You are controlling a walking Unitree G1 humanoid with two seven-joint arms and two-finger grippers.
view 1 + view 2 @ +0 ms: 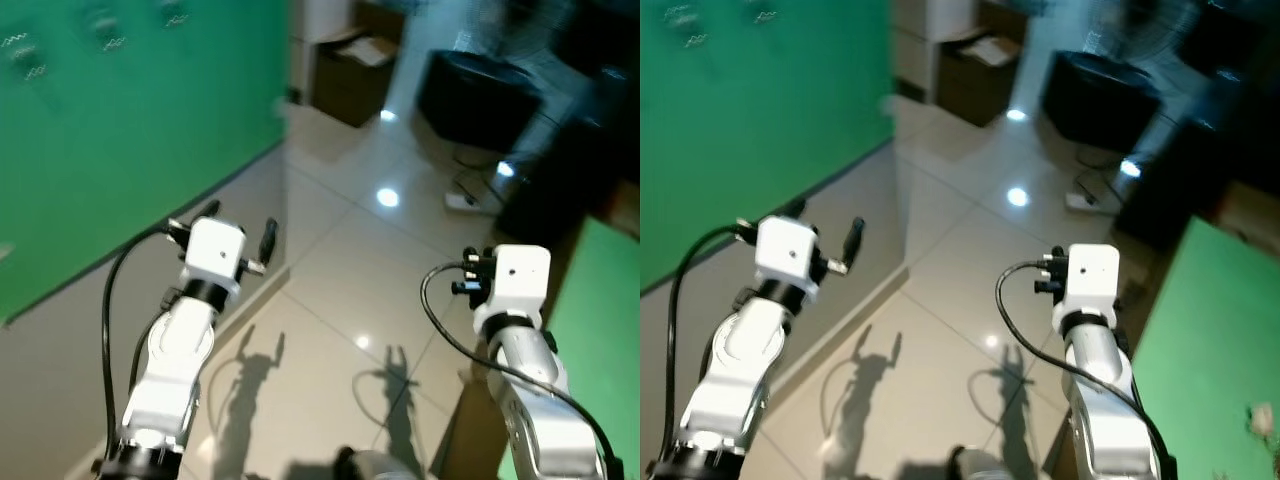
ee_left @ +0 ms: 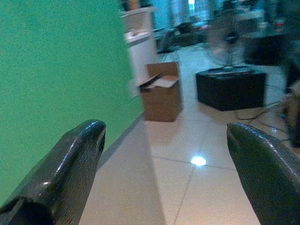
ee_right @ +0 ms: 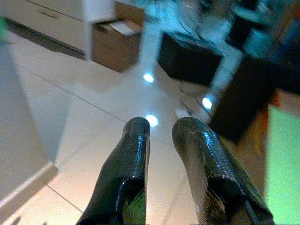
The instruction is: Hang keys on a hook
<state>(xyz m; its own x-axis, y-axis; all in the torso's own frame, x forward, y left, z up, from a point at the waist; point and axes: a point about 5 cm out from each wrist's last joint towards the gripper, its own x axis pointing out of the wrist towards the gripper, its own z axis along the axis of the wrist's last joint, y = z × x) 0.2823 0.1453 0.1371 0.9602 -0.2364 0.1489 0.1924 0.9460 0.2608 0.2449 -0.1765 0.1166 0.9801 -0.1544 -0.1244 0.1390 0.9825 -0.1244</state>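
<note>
Left gripper (image 1: 240,226) is held up over the tiled floor (image 1: 330,300), close beside the green wall (image 1: 120,130); fingers (image 2: 70,173) are seen spread wide apart with nothing between them. Right gripper (image 3: 164,140) is raised farther out from the green wall, over the same floor; its fingers (image 3: 129,164) are seen nearly closed, a narrow gap left, and a small green sliver is visible low between them, too blurred to be identified. No grasp can be confirmed. Keys cannot be made out anywhere. Faint small marks (image 1: 110,35) are seen high on the green wall; whether they are hooks cannot be told from the blur. Past the far end of the green wall an open cardboard box (image 2: 161,96) is set on the floor beside a white cabinet (image 2: 138,42). Farther from the wall a black box (image 2: 230,88) is seen with a fan (image 2: 227,40) on it. A green surface (image 1: 1200,340) is seen beside the right arm, on the side away from the green wall.
</note>
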